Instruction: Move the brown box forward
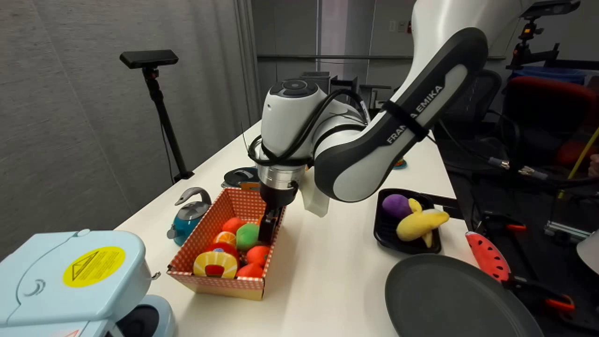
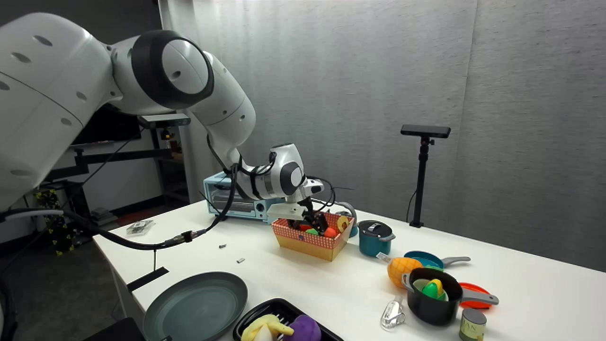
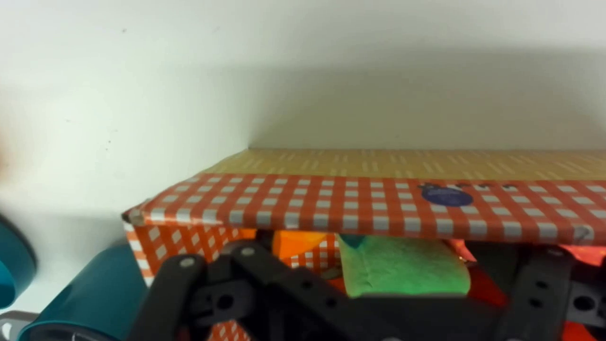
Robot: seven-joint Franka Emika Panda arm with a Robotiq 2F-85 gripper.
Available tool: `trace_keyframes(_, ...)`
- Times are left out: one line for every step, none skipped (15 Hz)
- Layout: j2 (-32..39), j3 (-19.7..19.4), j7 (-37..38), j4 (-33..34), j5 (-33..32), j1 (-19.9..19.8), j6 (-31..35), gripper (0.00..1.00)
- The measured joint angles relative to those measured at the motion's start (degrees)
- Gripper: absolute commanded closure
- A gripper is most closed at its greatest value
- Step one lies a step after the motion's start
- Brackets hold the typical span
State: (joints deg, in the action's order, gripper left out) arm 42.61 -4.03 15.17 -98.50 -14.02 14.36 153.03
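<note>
Grey curtain [image 2: 331, 71] backs the white table [image 2: 350, 293] on which the work is set out.

Task status: the brown box [image 1: 224, 288] stands upright on the table, just beside the teal kettle [image 1: 184, 228]. The gripper [image 1: 268, 229] reaches into it next to one long wall; its jaws stand apart, with nothing visibly clamped. Contact with that wall cannot be confirmed. Positioning appears complete. The forward move appears to remain, wholly or in part, followed by withdrawal of the gripper. No target mark is visible, so travel cannot be gauged.

Container contents:
- Brown box: green toy [image 1: 247, 236], orange slice [image 1: 225, 237], red toys [image 1: 257, 255] and yellow-rimmed slice [image 1: 206, 263].
- Black tray [image 1: 387, 232]: purple plush [image 1: 397, 206] and yellow plush [image 1: 412, 228].
- Black pot [image 2: 428, 309]: green-and-yellow item [image 2: 433, 290].
- Teal pot [image 2: 373, 246]: lid [image 2: 375, 229] fitted; contents hidden.
</note>
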Motion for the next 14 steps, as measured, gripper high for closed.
trace_keyframes(0.14, 0.01, -0.02, 0.0, 0.18, -0.03, 0.0, 0.0)
trace_keyframes(0.19, 0.04, -0.06, -0.01, 0.42, -0.09, 0.0, 0.0)
trace_keyframes(0.18, 0.12, -0.13, 0.0, 0.79, -0.18, 0.0, 0.0)
trace_keyframes(0.15, 0.25, -0.26, -0.01, 1.2, -0.31, 0.0, 0.0)
trace_keyframes(0.08, 0.4, -0.42, -0.03, 1.68, -0.46, 0.0, 0.0)
trace_keyframes(-0.06, 0.53, -0.61, -0.12, 2.2, -0.56, 0.0, 0.0)
trace_keyframes(-0.3, 0.6, -0.73, -0.31, 2.51, -0.6, 0.0, 0.0)
trace_keyframes(-0.68, 0.65, -0.78, -0.6, 2.62, -0.61, 0.0, 0.0)
trace_keyframes(-1.26, 0.73, -0.9, -1.12, 2.62, -0.61, 0.0, 0.0)
trace_keyframes(-1.97, 0.87, -1.19, -1.86, 2.62, -0.61, 0.01, 0.0)
trace_keyframes(-2.86, 1.09, -1.58, -2.88, 2.62, -0.63, 0.01, 0.0)
trace_keyframes(-3.87, 1.38, -1.99, -4.13, 2.62, -0.66, 0.01, 0.0)
trace_keyframes(-4.89, 1.76, -2.5, -5.47, 2.67, -0.77, 0.01, 0.0)
trace_keyframes(-6.03, 2.23, -3.1, -7.01, 2.77, -0.97, 0.01, 0.0)
